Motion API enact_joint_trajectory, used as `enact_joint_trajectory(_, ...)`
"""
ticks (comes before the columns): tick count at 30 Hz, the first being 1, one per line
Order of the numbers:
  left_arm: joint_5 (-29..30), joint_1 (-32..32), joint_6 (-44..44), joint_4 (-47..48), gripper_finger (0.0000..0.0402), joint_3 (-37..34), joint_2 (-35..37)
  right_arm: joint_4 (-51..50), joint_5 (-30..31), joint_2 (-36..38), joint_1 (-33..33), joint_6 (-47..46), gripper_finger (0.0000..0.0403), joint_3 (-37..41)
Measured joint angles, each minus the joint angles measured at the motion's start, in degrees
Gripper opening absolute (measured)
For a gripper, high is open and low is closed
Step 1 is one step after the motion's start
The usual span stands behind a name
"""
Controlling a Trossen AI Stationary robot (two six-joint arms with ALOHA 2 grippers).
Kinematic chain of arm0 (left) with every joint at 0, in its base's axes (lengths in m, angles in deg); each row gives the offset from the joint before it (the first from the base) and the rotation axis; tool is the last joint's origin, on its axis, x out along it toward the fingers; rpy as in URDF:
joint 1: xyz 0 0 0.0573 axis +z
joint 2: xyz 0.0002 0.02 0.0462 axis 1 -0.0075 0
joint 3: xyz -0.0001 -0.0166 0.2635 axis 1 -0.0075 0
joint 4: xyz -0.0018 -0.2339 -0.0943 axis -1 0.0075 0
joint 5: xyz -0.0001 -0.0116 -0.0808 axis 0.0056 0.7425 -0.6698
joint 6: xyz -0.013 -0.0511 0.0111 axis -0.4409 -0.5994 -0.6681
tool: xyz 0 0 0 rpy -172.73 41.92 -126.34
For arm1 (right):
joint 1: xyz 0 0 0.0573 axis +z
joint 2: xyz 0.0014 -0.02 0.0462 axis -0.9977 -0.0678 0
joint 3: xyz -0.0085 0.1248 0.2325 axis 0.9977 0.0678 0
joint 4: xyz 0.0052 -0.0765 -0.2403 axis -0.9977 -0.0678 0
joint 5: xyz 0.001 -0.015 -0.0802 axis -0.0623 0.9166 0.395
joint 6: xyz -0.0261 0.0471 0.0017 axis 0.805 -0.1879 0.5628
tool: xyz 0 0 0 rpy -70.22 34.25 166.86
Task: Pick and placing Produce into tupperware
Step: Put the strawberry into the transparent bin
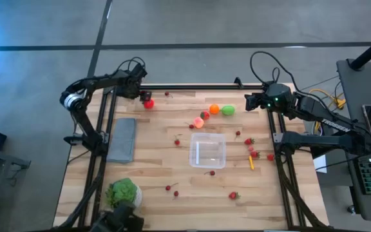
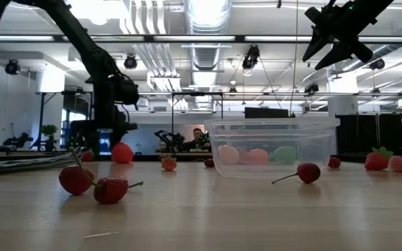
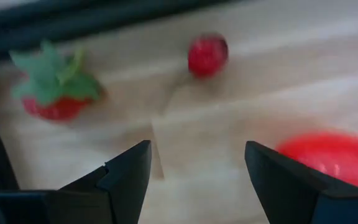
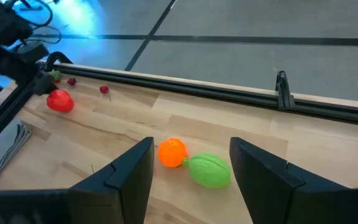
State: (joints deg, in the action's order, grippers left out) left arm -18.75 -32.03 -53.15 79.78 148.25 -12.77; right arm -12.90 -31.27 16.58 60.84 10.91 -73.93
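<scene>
With both our grippers, left and right, open and empty, our clear box holds nothing; fruit stays scattered.

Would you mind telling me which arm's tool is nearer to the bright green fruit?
The right tool: it hangs just beside the green fruit, toward the table's right edge. The left tool is across the table's far side, by the red fruit.

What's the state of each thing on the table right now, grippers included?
left gripper: open, empty, low over the far left corner beside the red fruit.
right gripper: open, empty, raised near the orange fruit and green fruit.
tupperware: upright, no lid, empty.
berries: scattered loose on the table.
grey slab: lying flat.
</scene>
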Motion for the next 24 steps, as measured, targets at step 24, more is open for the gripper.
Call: enact_joint_trajectory(24,12.2,6.9,7.9,15.8,0.0245,13.8,3.0,-0.1,4.1,0.0,0.0,0.3,0.0203,0.0)
